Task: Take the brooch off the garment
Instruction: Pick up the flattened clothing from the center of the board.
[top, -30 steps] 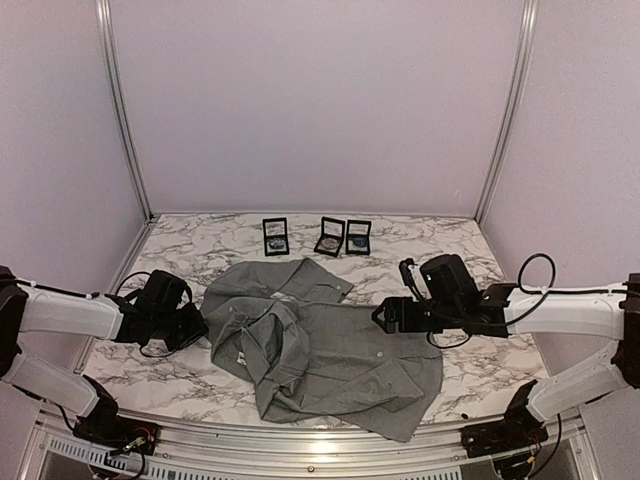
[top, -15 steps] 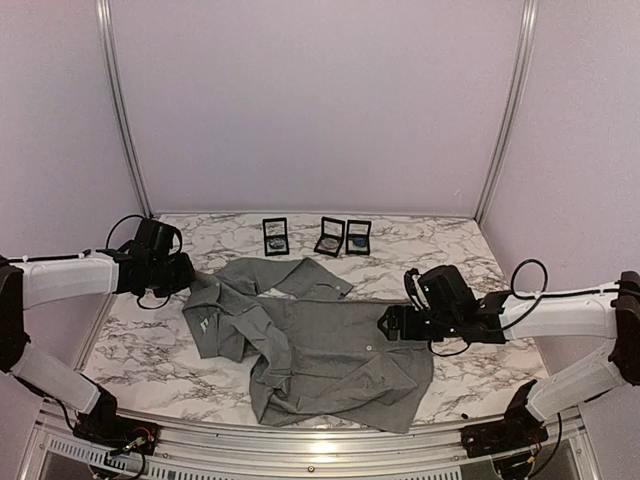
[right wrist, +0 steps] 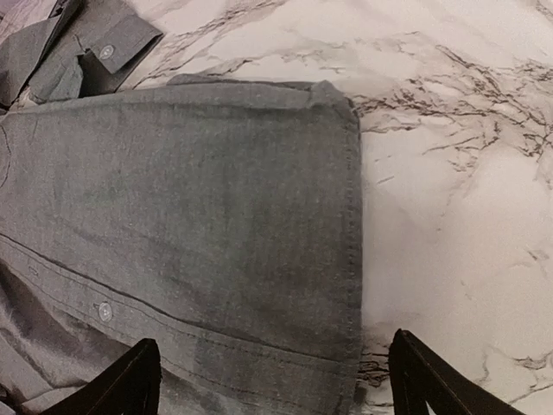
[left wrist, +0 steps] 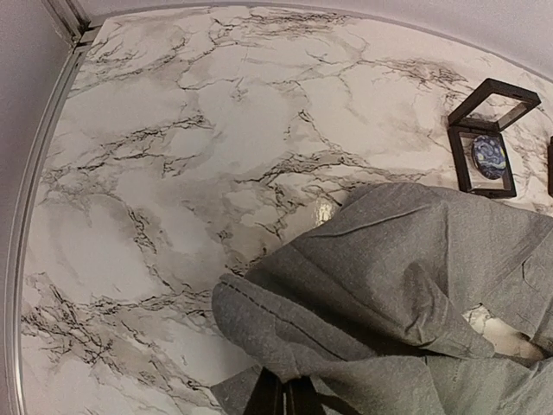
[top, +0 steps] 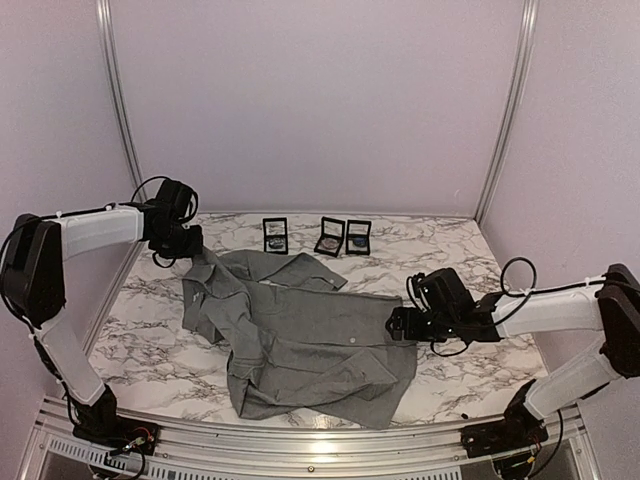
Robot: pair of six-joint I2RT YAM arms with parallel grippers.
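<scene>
The grey button-up shirt [top: 310, 345] sprawls across the middle of the white marble table [top: 470, 250], one edge pinched by the left gripper [top: 188, 248] near the far-left corner. The right gripper [top: 397, 325] sits, jaws spread, over the right hem. No brooch shows: pulling unanchored cloth could bury it in folds.

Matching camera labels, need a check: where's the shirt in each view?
Top external: shirt spread across the table's centre, between the two arms.
Left wrist: shirt at lower right, an edge pinched in the shut left pincer at the bottom.
Right wrist: shirt fills the left and centre; its hem lies between the open right pincer fingers.
Shared landmark: the white marble tabletop.
</scene>
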